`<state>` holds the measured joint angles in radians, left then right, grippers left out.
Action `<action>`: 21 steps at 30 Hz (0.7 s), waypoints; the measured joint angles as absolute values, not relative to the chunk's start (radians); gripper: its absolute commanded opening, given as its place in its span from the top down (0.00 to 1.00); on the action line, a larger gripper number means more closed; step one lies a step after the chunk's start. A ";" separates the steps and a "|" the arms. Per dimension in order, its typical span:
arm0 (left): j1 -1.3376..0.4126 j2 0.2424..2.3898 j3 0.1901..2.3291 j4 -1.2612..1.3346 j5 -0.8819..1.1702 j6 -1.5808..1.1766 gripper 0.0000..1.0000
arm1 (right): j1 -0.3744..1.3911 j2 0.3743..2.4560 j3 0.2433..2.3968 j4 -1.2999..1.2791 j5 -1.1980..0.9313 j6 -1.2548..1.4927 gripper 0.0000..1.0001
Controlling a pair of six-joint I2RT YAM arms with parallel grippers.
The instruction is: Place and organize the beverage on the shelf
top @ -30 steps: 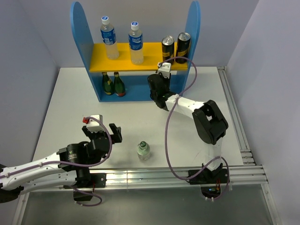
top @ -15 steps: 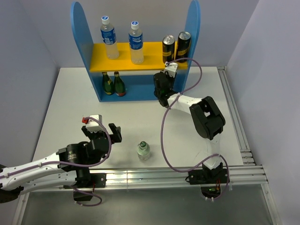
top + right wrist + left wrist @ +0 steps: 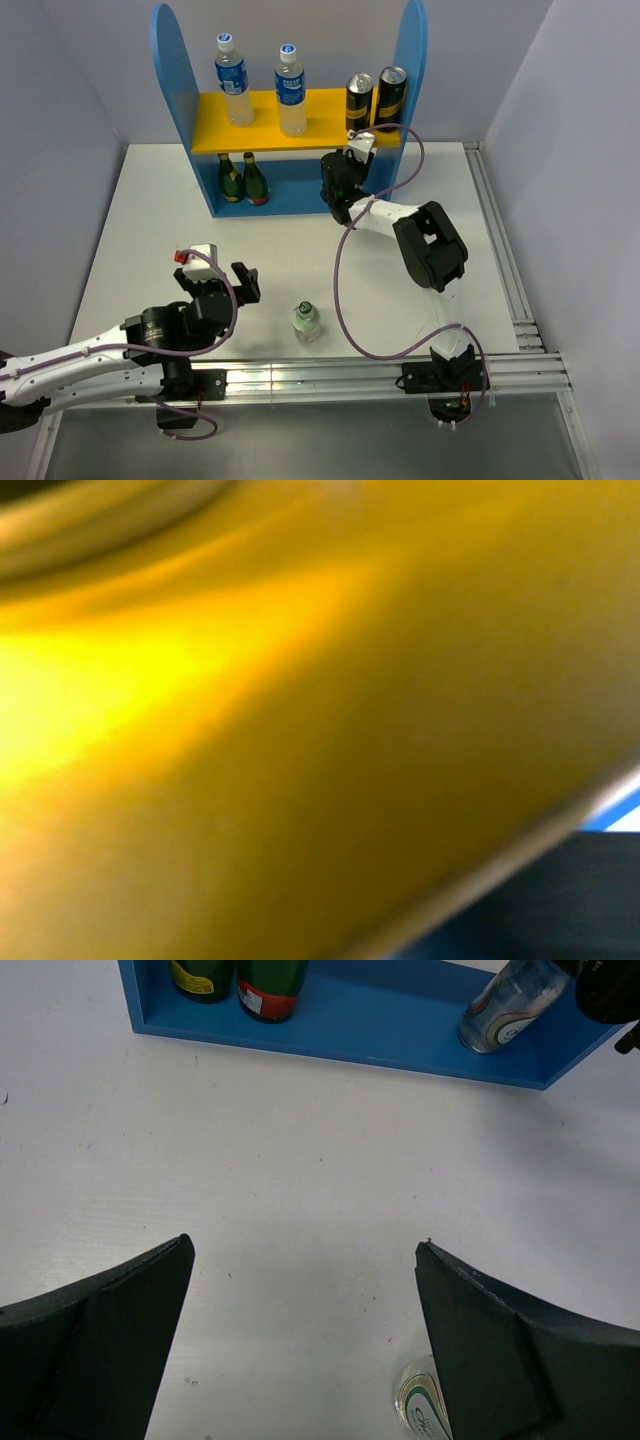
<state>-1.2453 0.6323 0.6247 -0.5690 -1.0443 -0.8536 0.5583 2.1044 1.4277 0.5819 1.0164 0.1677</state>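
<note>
The blue shelf holds two clear blue-label bottles on its yellow board. Two dark green bottles stand on its blue base. My right gripper reaches under the board at the base's right part. The left wrist view shows it at the top of a short clear bottle resting on the base. Its fingers are hidden; the right wrist view is filled by blurred yellow board. My left gripper is open and empty above the table. The other short clear bottle stands just to its right.
Two black-and-gold cans stand at the right end of the yellow board. The right arm's cable loops over the table to the right of the loose bottle. A metal rail runs along the near edge.
My right gripper has moved farther in under the yellow board, toward the back of the shelf's base. The left arm and the loose bottle have not moved.
</note>
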 measured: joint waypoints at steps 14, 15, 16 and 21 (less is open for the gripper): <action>-1.245 0.632 0.615 -0.558 -1.045 -0.851 0.01 | 0.558 2.081 1.387 0.537 0.999 0.216 0.03; -1.245 0.632 0.615 -0.558 -1.044 -0.851 0.01 | 0.558 2.069 1.371 0.530 0.994 0.226 0.03; -1.245 0.632 0.615 -0.558 -1.045 -0.851 0.01 | 0.558 2.056 1.360 0.521 0.987 0.233 0.03; -1.245 0.632 0.615 -0.558 -1.045 -0.851 0.01 | 0.565 1.977 1.299 0.464 0.962 0.264 0.02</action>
<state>-1.2453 0.6319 0.6147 -0.5579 -1.0447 -0.8513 0.5652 1.9774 1.2991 0.4637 0.9619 0.2642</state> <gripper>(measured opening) 0.994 0.980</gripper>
